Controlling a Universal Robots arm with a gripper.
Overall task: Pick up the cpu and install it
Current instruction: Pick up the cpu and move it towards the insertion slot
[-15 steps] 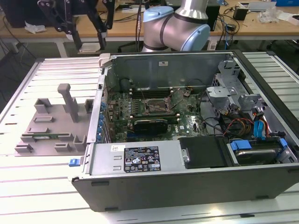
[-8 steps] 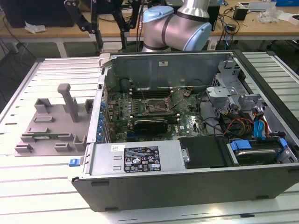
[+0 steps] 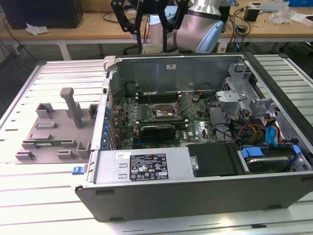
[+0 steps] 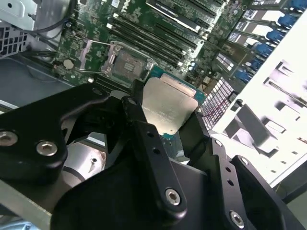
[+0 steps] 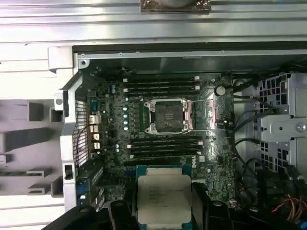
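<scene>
The cpu [image 4: 169,106], a small flat square chip with a shiny silver top and a green edge, sits between the black fingers of my gripper [image 4: 165,112], which is shut on it. In the first wrist view the cpu [image 5: 164,197] hangs above the motherboard, short of the open socket [image 5: 168,114] with its raised metal frame. The second wrist view shows that socket [image 4: 128,62] just beyond the chip. In the exterior view my gripper [image 3: 151,32] is high above the rear wall of the open computer case, well above the socket [image 3: 164,113].
The case [image 3: 146,169] lies open on a slatted metal table. Memory slots [image 5: 163,86] flank the socket. A grey moulded tray [image 3: 54,132] sits at the exterior view's left. Drive bays and cables [image 3: 269,142] fill the case's right side. A workbench stands behind.
</scene>
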